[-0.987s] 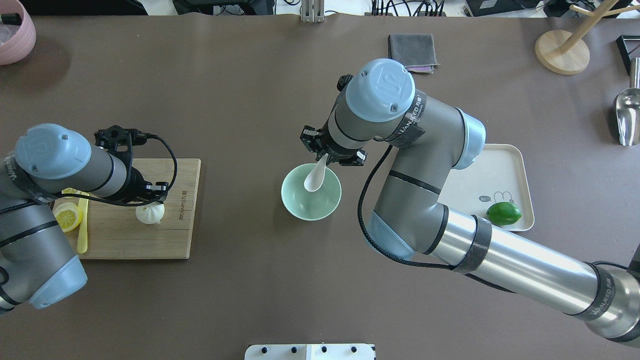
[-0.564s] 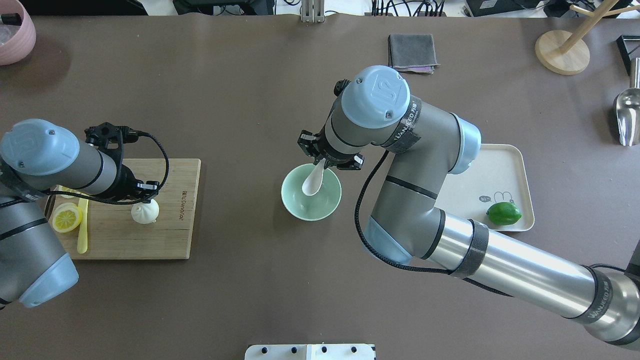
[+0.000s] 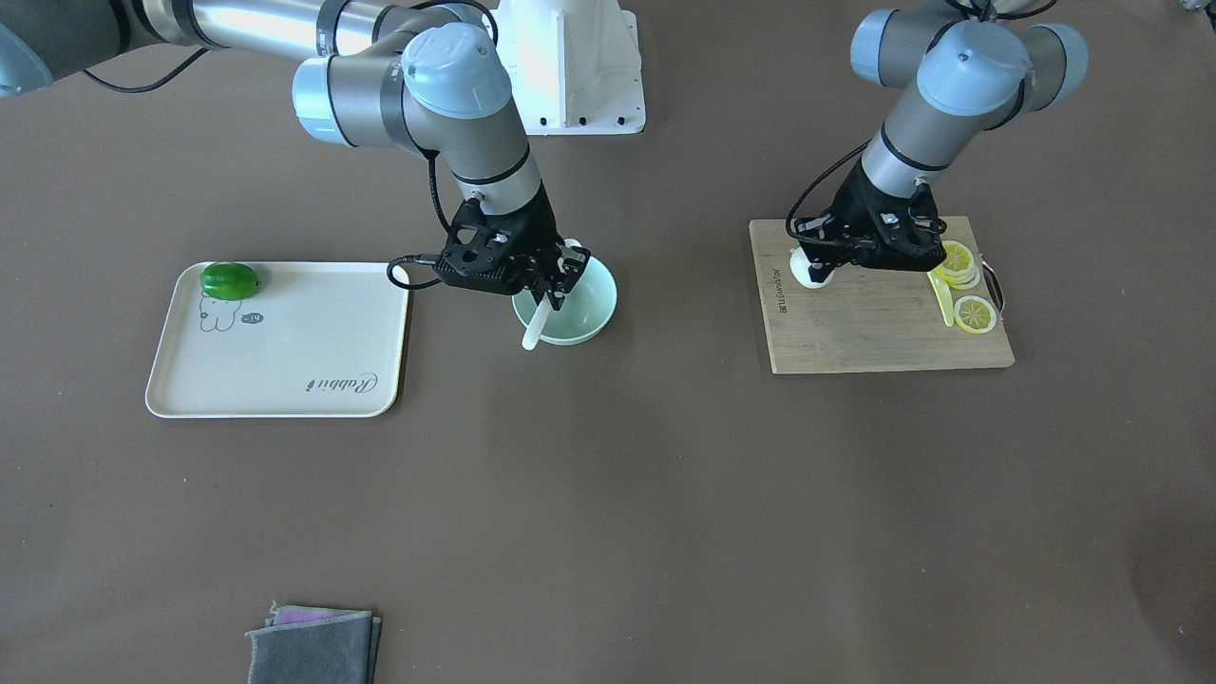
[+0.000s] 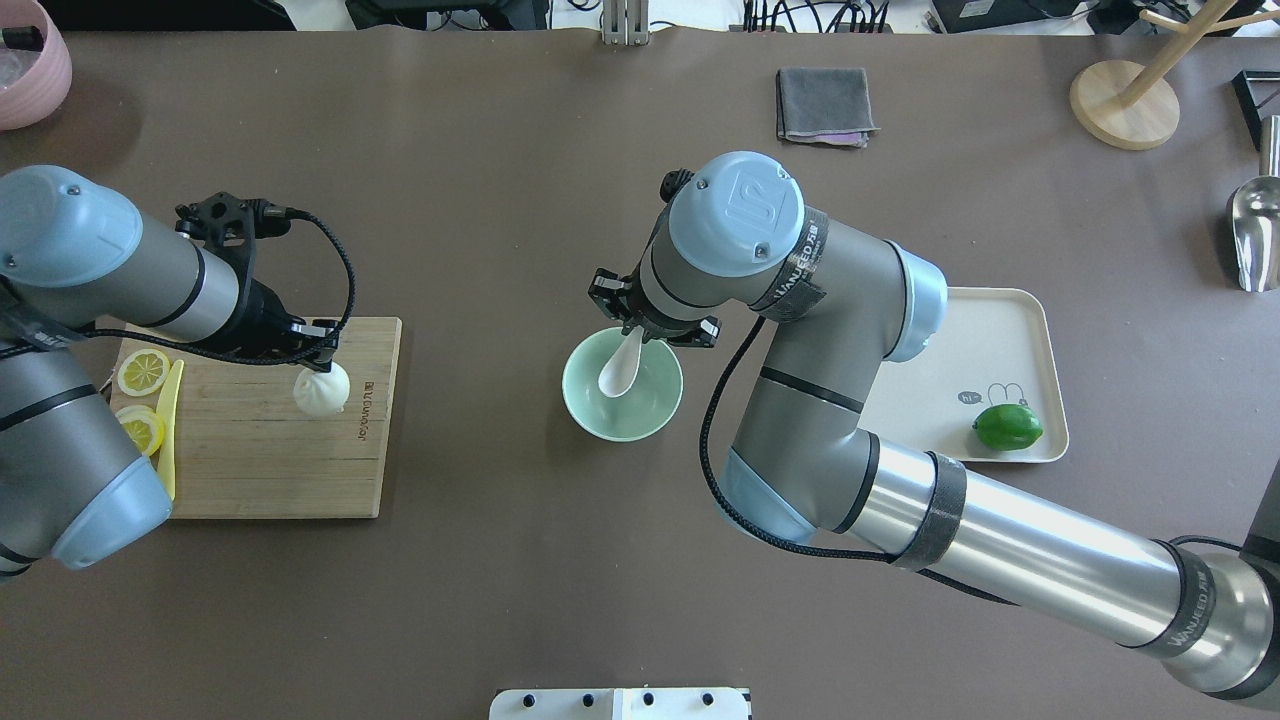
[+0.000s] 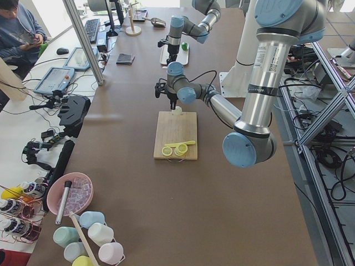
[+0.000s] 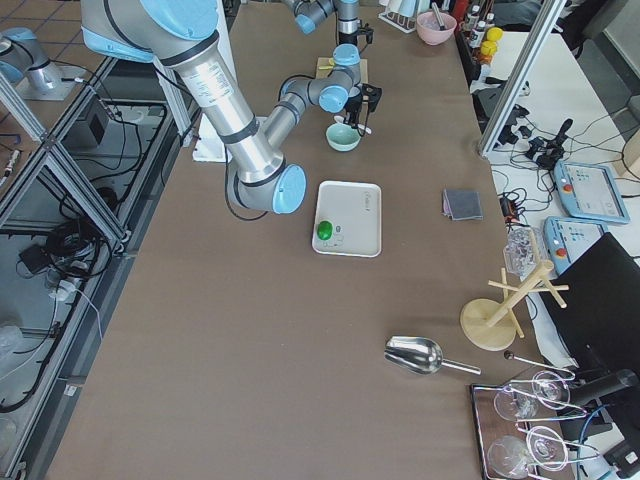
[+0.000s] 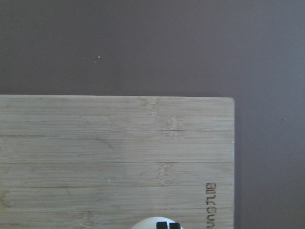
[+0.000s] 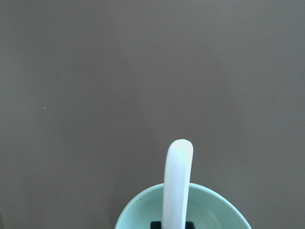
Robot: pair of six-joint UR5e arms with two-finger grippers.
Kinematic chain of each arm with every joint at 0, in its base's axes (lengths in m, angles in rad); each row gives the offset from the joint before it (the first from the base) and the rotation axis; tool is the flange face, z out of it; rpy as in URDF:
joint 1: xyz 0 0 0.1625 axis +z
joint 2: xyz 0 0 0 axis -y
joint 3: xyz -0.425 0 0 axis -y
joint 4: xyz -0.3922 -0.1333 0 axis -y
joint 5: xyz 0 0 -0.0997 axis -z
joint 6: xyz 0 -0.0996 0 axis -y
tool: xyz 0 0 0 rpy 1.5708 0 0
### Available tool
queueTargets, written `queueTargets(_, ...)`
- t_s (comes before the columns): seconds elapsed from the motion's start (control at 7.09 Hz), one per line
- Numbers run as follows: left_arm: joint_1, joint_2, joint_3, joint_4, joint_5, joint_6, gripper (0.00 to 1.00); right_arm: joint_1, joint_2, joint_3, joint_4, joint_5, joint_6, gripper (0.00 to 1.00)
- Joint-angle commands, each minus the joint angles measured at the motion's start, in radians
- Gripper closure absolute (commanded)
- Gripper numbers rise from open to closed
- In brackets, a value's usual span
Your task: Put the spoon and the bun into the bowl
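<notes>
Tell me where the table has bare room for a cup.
Bare table lies between cutting board and bowl, and beyond both toward the grey cloth. Crowded: the board's end with lemon slices; the bowl, where the right gripper holds the spoon.

On the bench (image 4: 500,200) a wooden cutting board (image 4: 250,460) carries lemon slices (image 4: 143,371) and a yellow knife (image 4: 165,440) at its left end. A cream tray (image 4: 1000,340) holds a lime (image 4: 1008,427). A folded grey cloth (image 4: 825,103) lies at the far side, a metal scoop (image 4: 1255,235) at the right edge

White spoon (image 4: 620,365) tilts scoop-down inside the mint-green bowl (image 4: 582,402); the pleated white bun (image 4: 322,390) is well apart.
</notes>
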Motion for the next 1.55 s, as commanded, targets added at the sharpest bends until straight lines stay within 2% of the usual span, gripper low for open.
queueTargets(0.0, 0.0, -0.19, 0.003, 0.15, -0.008, -0.029, 1.0, -0.012, -0.007, 0.01, 0.004, -0.012, -0.013, 0.0)
queueTargets(0.14, 0.008, -0.25, 0.031, 0.152, -0.009, -0.117, 1.0, 0.011, -0.029, 0.042, 0.002, 0.009, -0.018, 0.0)
queueTargets(0.42, 0.057, -0.381, 0.097, 0.152, -0.003, -0.232, 1.0, 0.138, -0.262, 0.277, -0.008, 0.179, -0.149, 0.0)
queueTargets(0.56, 0.09, -0.465, 0.173, 0.148, 0.005, -0.289, 1.0, 0.22, -0.343, 0.316, -0.008, 0.257, -0.252, 0.0)
queueTargets(0.71, 0.127, -0.507, 0.209, 0.14, 0.056, -0.328, 1.0, 0.264, -0.392, 0.312, -0.007, 0.282, -0.336, 0.0)
queueTargets(0.85, 0.147, -0.551, 0.238, 0.135, 0.083, -0.328, 0.65, 0.281, -0.409, 0.309, -0.008, 0.281, -0.392, 0.0)
queueTargets(0.99, 0.144, -0.546, 0.249, 0.074, 0.084, -0.319, 0.02, 0.284, -0.414, 0.309, -0.008, 0.283, -0.394, 0.0)
queueTargets(1.13, 0.138, -0.523, 0.243, 0.059, 0.084, -0.316, 0.01, 0.287, -0.423, 0.309, -0.007, 0.283, -0.394, 0.0)
queueTargets(1.27, 0.085, -0.495, 0.218, 0.065, 0.068, -0.261, 0.01, 0.302, -0.431, 0.309, -0.008, 0.284, -0.396, 0.0)
queueTargets(1.41, 0.013, -0.405, 0.17, 0.068, 0.005, -0.185, 0.02, 0.328, -0.444, 0.309, -0.008, 0.286, -0.408, 0.0)
